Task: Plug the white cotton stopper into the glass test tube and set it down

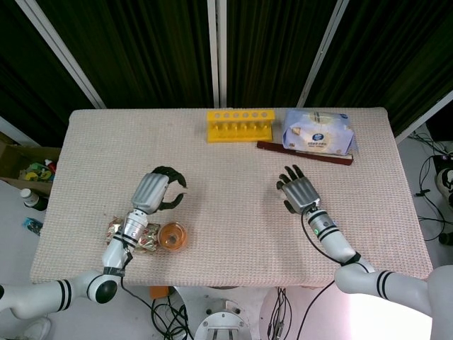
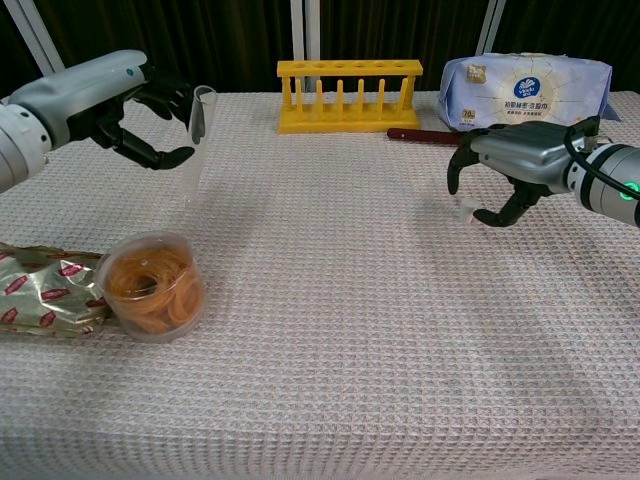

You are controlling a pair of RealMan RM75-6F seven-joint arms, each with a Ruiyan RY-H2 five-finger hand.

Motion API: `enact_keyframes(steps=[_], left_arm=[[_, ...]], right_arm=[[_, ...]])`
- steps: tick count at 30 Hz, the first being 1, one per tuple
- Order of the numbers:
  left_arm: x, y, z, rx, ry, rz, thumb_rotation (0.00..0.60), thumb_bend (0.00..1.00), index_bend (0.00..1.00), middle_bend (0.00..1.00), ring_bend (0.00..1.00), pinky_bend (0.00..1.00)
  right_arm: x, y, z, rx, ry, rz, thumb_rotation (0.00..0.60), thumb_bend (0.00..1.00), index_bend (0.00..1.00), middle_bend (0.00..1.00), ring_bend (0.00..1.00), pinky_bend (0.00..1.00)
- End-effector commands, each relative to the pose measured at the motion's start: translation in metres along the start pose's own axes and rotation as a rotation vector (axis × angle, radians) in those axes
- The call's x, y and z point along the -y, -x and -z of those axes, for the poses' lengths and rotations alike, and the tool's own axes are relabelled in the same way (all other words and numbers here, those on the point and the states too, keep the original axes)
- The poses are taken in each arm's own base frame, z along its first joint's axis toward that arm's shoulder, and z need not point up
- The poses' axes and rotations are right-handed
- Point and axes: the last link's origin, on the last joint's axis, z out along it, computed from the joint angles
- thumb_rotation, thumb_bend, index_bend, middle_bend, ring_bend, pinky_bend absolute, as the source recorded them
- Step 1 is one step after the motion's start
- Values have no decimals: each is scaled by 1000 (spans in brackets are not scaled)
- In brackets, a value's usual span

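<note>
Chest view shows the white cotton stopper point(image 2: 465, 208) on the cloth-covered table point(image 2: 350, 330), beneath the right hand point(image 2: 503, 168), whose fingers curl around it; whether they grasp it, I cannot tell. At nine o'clock the left hand point(image 2: 130, 108) holds the glass test tube point(image 2: 198, 135) nearly upright. Yellow rack point(image 2: 349, 95) stands at twelve.

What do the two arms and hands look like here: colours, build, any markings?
Both arms are glossy white with black bands near the lower joints. Each wrist is a ringed silver-grey section. The left hand and right hand have silver-grey backs and black fingers. A small green light shows on the right wrist.
</note>
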Motion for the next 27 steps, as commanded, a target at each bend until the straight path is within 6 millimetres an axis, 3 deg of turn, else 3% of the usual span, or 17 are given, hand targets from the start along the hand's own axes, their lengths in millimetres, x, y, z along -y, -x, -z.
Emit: enact_keyframes(steps=[1,20,27], left_arm=[[0,0,0,1,1,-1,600,395,586,430,278,237],[0,1,-1,9,-5,1,600,394,586,425,277,234],[3,1,-2,9,-11,2,600,394,585,424,276,234]], right_arm=[[0,0,0,-4,-2,-4,600,362,401,240,26,74],[-4,0,0,-9,6,-3,600,390,470,285,47,85],[-5,-1,-1,-13,8,-1,600,473,547,323,71,100]])
